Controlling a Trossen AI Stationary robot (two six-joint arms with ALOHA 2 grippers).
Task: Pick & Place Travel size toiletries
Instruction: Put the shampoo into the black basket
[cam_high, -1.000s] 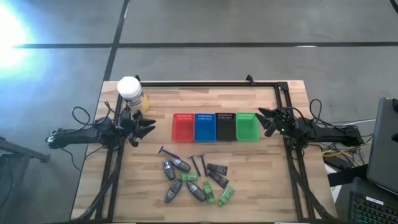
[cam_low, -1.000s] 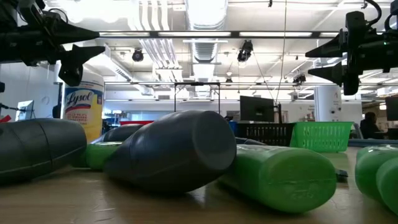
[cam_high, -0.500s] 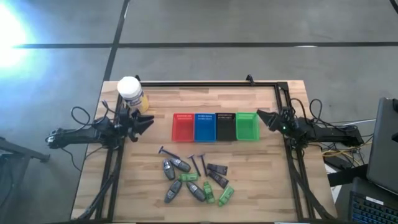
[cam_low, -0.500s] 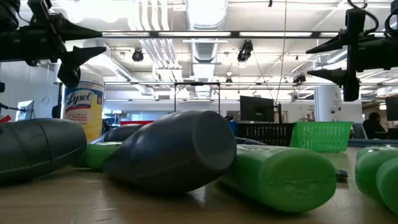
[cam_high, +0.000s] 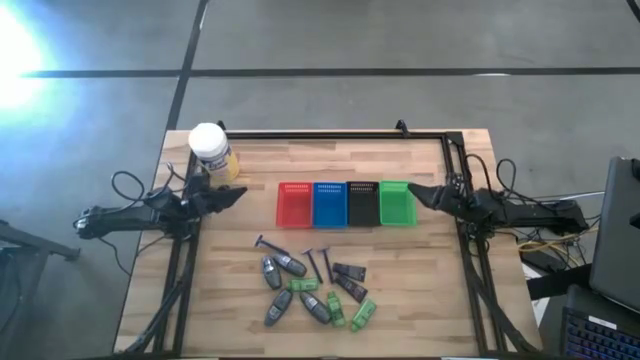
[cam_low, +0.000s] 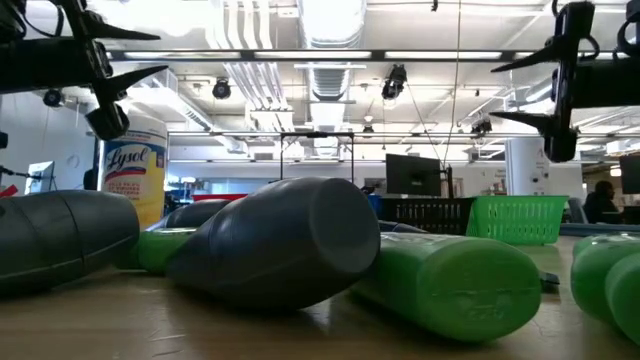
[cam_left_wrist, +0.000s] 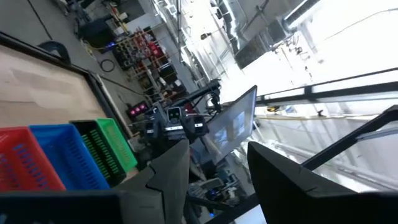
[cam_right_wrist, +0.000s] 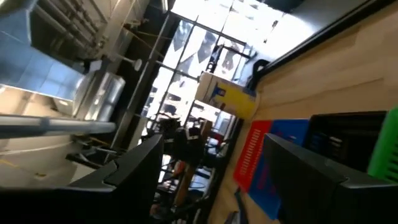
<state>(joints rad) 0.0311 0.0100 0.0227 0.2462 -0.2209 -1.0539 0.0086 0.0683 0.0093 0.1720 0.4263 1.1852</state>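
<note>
Rolled over since a second ago, left hand (cam_high: 228, 194), fingers now lying flatter just beside the yellow jar (cam_high: 210, 150). Spread wider and edged closer to the green basket (cam_high: 397, 203), right hand (cam_high: 418, 190). Hovering above the counter (cam_high: 420, 300) at opposite sides, fingers parted on each, moderately on the left, wider on the right. Holding nothing.

Lying in a loose heap on the near half of the counter, travel size toiletries (cam_high: 312, 285), well apart from either hand and in front of the row of baskets: red (cam_high: 294, 204), blue (cam_high: 329, 204), black (cam_high: 362, 204), then green. Nothing visible in any basket yet, so probably the very start: reaching for a first pick.

To do it well:
- Start with an outlier, not the crowded middle. Purple razors (cam_high: 270, 243) at the far edge and dark packets (cam_high: 349, 271) on the right look freest.
- Turn the wrist so the fingers straddle the item's short width, then descend straight down.
- Expect grey tubes (cam_high: 278, 303) and green tubes (cam_high: 362, 313) to roll, so close across the body, not near a rounded end.
- Avoid nudging neighbours touching the chosen piece.
- Keep the idle arm clear of the baskets.
</note>
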